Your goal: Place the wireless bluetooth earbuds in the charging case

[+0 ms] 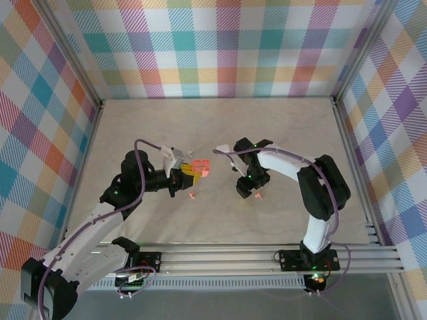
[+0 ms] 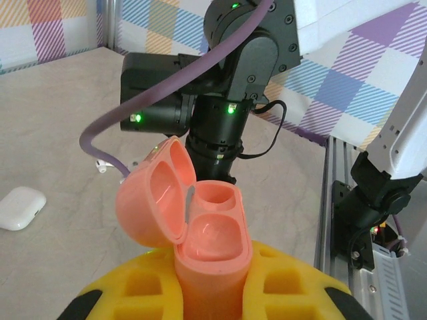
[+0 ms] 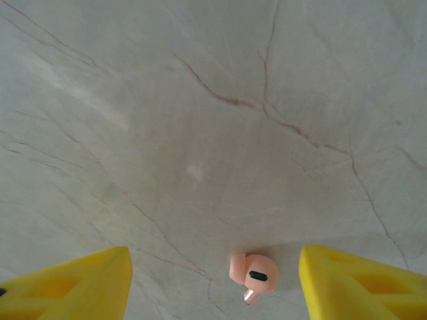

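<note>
From above, we are seeing the left gripper (image 1: 189,172) clamping the open pink charging case (image 1: 200,167), one pink earbud (image 1: 192,195) lying loose nearby. At the left wrist, both sockets (image 2: 215,197) are showing empty. At the right wrist, the right gripper (image 3: 213,257) is straddling, jaws parted and untouching, a second pink earbud (image 3: 253,273) on the table (image 3: 200,100).

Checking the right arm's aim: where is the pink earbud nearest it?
In the right wrist view, the pink earbud lies on the table between the right gripper's open yellow fingers, touching neither.

One pink case (image 2: 212,235), one white case (image 2: 20,208), two pink earbuds (image 1: 192,195) (image 1: 259,196).
</note>
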Controlling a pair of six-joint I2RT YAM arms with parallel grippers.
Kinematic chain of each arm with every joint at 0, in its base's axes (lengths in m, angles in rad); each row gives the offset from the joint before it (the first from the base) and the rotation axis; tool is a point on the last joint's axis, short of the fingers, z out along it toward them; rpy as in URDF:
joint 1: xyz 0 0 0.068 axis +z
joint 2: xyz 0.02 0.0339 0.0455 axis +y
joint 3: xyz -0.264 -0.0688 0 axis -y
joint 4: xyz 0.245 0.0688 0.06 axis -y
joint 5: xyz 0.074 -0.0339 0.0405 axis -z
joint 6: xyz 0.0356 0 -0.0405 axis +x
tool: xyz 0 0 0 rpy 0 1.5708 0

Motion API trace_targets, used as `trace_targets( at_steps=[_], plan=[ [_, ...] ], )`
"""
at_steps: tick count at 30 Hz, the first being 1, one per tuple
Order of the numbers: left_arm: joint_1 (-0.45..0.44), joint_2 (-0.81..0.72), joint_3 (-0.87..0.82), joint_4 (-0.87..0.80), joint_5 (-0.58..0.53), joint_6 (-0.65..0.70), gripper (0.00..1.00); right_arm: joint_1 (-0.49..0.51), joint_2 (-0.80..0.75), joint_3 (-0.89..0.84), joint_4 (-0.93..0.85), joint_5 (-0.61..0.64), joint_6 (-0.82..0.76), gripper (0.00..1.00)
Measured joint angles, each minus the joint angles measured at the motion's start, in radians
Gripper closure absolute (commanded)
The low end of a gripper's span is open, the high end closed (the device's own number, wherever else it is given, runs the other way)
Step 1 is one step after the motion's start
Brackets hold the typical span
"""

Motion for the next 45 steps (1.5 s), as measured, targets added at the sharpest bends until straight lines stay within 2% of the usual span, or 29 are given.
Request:
trace_targets(
  at_steps=[10,28,45],
  plan=[
    [0.0,-0.002,-0.003,0.005,-0.025,0.0,1.0,0.0,0.005,0.005,-0.037,0.012,-0.022,0.48],
    [0.0,-0.007,-0.003,0.021,-0.036,0.0,1.0,0.0,0.005,0.003,-0.05,0.024,-0.014,0.5],
    [0.0,-0.026,-0.003,0.02,-0.038,0.0,1.0,0.0,0.02,-0.011,-0.049,0.034,0.002,0.61]
  ],
)
